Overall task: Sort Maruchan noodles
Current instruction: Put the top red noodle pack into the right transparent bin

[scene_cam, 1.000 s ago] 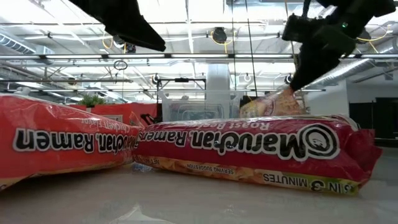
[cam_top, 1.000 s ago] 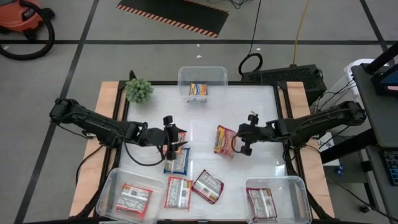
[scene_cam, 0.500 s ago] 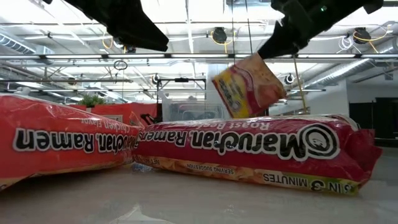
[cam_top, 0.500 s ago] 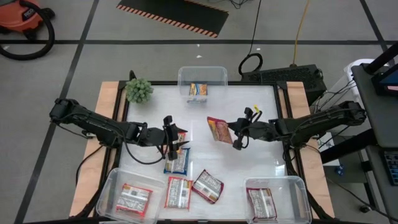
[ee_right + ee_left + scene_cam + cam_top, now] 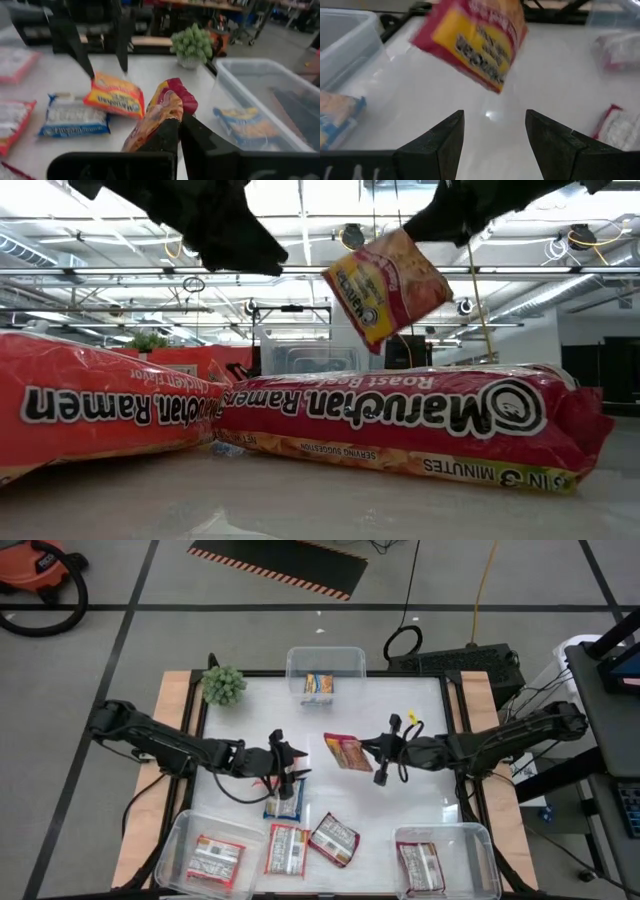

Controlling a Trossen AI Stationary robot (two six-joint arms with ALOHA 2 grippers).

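My right gripper (image 5: 378, 762) is shut on a red-and-yellow Maruchan packet (image 5: 346, 752) above the middle of the table. It shows in the low view as a packet (image 5: 385, 283) hanging in the air. My left gripper (image 5: 495, 135) is open and holds nothing. It hovers left of centre (image 5: 286, 770) over an orange packet (image 5: 114, 100), which lies flat beside a blue-and-white packet (image 5: 285, 802). Two red-and-white packets (image 5: 287, 848) (image 5: 334, 838) lie flat near the table's near edge. My right gripper pinches the red-and-yellow packet between its two fingers at one crinkled end (image 5: 167, 112). The fingers come from the table's right side, slanting down. The packet is lifted clear and hangs tilted below them, held near its upper corner (image 5: 413, 242).
Three clear tubs stand at the table's edges: a far tub (image 5: 325, 658) with one packet, a near-left tub (image 5: 180, 840) and a near-right tub (image 5: 470, 840), each with a red packet. A green plant (image 5: 224, 685) stands at the far left corner.
My right gripper has risen and moved a little toward the table's left, still shut. The red-and-yellow packet came up off the table and now hangs clear and tilted. My left gripper has shifted slightly toward the right.
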